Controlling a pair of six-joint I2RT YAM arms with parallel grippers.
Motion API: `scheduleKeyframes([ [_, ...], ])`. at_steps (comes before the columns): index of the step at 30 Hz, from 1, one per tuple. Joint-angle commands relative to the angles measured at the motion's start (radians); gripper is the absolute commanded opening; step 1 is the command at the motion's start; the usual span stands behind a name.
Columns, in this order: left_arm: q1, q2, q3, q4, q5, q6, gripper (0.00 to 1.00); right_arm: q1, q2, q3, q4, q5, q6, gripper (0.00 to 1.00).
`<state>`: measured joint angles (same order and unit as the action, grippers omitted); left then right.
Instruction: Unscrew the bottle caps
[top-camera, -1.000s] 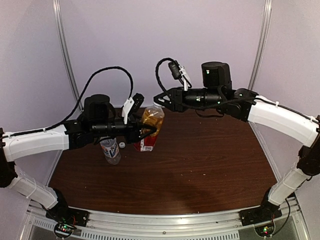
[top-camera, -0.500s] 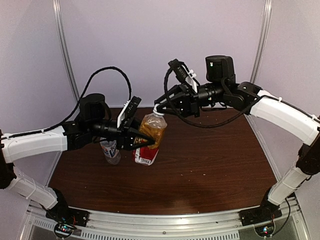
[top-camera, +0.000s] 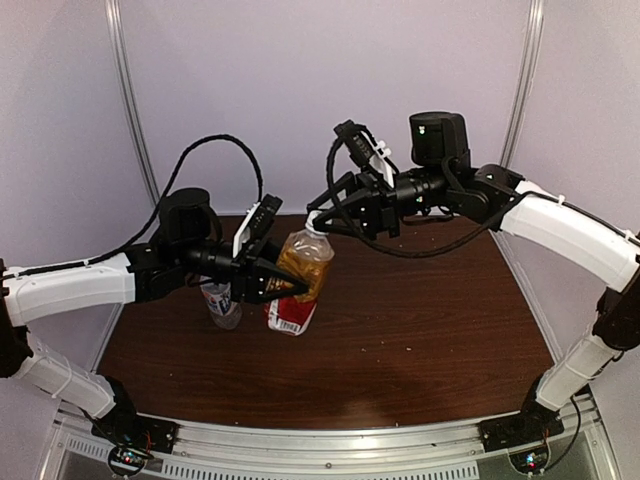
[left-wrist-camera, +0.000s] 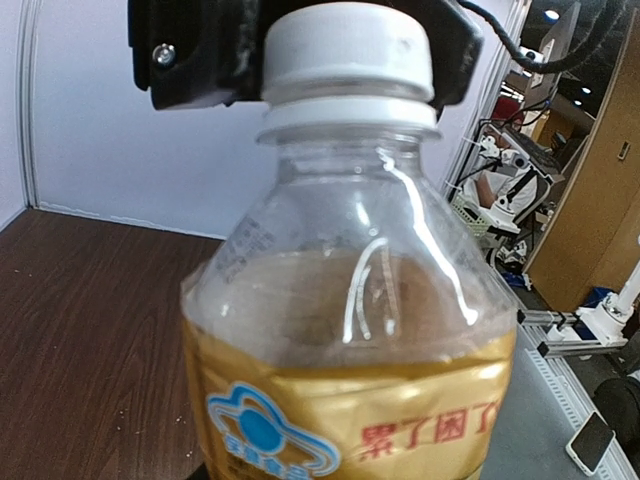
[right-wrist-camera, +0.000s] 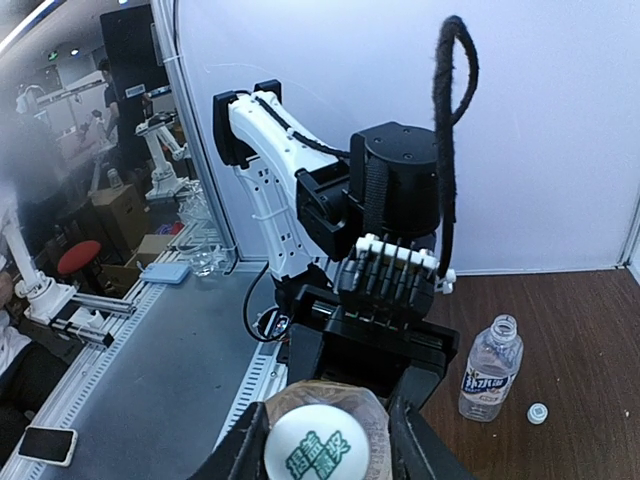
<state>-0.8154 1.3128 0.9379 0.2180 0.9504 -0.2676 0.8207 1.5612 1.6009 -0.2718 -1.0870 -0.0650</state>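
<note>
Two arms outstretched, left gripper (top-camera: 292, 284) clamps bottle (top-camera: 306, 256), right gripper (top-camera: 320, 213) straddles cap (left-wrist-camera: 345, 48), grip unclear

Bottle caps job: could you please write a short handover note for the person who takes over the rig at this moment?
Left hand: shut on the amber bottle, holding it tilted by its body.
Right hand: fingers on either side of that bottle's white cap; whether they grip it cannot be told.
Clear bottle: upright on the table, neck open, its loose cap lying beside it.
Done: one bottle uncapped.
Left: the white cap sits on the neck and is to be unscrewed.
</note>
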Motion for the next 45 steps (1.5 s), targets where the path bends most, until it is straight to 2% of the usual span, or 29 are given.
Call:
scheduleKeyframes([
  [1, -0.016, -0.019, 0.009, 0.08, -0.041, 0.039, 0.36, 0.003, -0.041, -0.03, 0.027, 0.114, 0.1, 0.46],
  [6, -0.016, -0.016, 0.021, 0.029, -0.139, 0.064, 0.36, 0.009, -0.09, -0.054, 0.055, 0.199, 0.16, 0.64],
  [10, -0.016, -0.006, 0.035, 0.005, -0.175, 0.076, 0.36, 0.012, -0.123, -0.064, 0.061, 0.299, 0.214, 0.74],
  [15, -0.015, 0.001, 0.041, -0.004, -0.227, 0.076, 0.36, 0.017, -0.135, -0.049, 0.051, 0.473, 0.314, 0.79],
  [21, -0.016, 0.004, 0.05, -0.034, -0.418, 0.065, 0.36, 0.041, -0.119, -0.04, 0.015, 0.696, 0.412, 0.83],
  [27, -0.016, 0.015, 0.055, -0.054, -0.517, 0.064, 0.37, 0.067, -0.082, -0.044, 0.035, 0.783, 0.463, 0.85],
  [32, -0.016, 0.016, 0.055, -0.068, -0.55, 0.068, 0.37, 0.077, -0.04, -0.022, 0.028, 0.805, 0.479, 0.84],
  [36, -0.016, 0.016, 0.053, -0.072, -0.552, 0.071, 0.37, 0.082, -0.014, -0.009, 0.027, 0.797, 0.484, 0.79],
  [40, -0.015, 0.015, 0.053, -0.073, -0.553, 0.073, 0.36, 0.083, -0.005, -0.009, 0.037, 0.774, 0.484, 0.7],
  [45, -0.016, 0.013, 0.051, -0.072, -0.556, 0.075, 0.37, 0.084, -0.004, -0.018, 0.048, 0.744, 0.487, 0.51],
])
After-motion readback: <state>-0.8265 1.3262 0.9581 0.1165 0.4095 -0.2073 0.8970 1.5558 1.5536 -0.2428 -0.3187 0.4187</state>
